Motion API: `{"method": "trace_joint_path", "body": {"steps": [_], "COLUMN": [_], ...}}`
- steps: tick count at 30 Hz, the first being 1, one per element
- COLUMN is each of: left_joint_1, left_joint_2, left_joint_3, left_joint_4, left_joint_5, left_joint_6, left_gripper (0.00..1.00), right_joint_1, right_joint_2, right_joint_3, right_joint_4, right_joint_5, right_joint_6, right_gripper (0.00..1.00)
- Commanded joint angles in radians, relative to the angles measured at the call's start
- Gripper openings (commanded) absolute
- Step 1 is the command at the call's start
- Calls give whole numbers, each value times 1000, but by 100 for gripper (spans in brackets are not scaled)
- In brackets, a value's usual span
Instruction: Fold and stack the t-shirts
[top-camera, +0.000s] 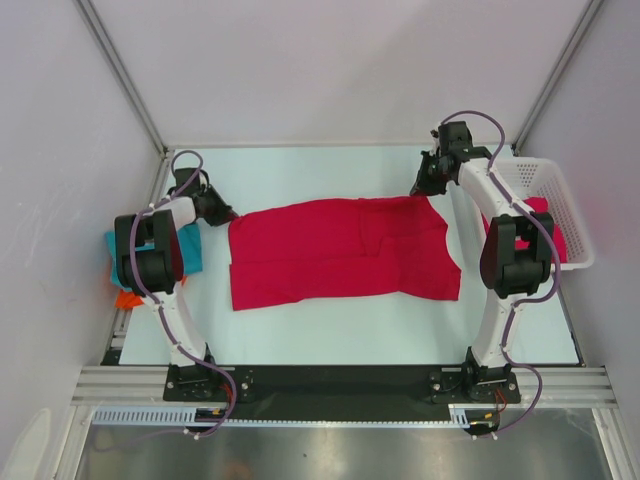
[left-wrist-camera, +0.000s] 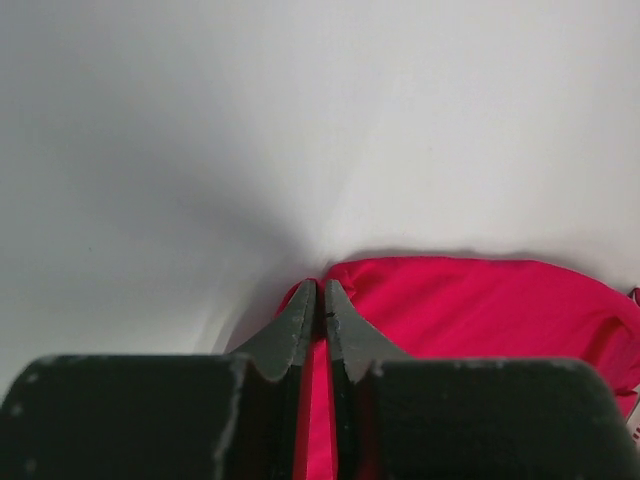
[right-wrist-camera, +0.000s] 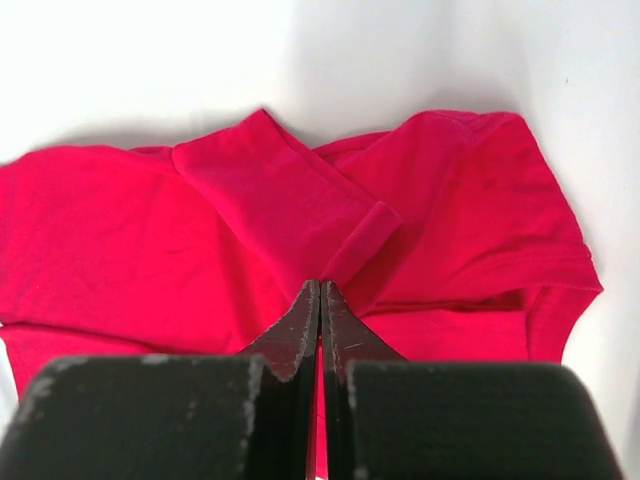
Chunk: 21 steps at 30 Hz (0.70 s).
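We see the left gripper (left-wrist-camera: 320, 290) pinched tight on an edge of the red shirt (top-camera: 340, 250); the right gripper (right-wrist-camera: 320, 290) nips it too, seemingly near a sleeve.

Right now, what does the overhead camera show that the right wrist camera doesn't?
Only the overhead view shows the white basket, the teal shirt and orange shirt at the left edge, and the left gripper. Only the right wrist view shows the folded-over sleeve up close and the right gripper pinched shut on the red shirt. Both show that shirt lying on the white table.
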<state>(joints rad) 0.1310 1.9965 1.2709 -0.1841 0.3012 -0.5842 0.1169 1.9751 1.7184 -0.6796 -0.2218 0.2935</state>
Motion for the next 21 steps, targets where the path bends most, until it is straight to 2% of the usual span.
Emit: {"method": "trace_joint_path", "body": {"steps": [1,7,9,21], "left_joint_1": [5,10,10,18], "left_joint_2": [-47,-77,-96,-162], "left_joint_3": [4,-2,-4,-4], "left_joint_4": [18,9,9,-12], "left_joint_5": [6,7,9,18], "left_joint_6": [11,18,21,33], "left_gripper": [11,7,0,0], "right_joint_1": [3,4,3,-5], "right_joint_2": [-45,-47,-47,-65], "right_joint_3": [-3,-8,-6,-37], "right_joint_4": [8,8,11,14], "right_joint_5": [19,22,22,55], "right_joint_6": [-19,-19,-17,-20], "right_gripper": [0,0,0,0]}}
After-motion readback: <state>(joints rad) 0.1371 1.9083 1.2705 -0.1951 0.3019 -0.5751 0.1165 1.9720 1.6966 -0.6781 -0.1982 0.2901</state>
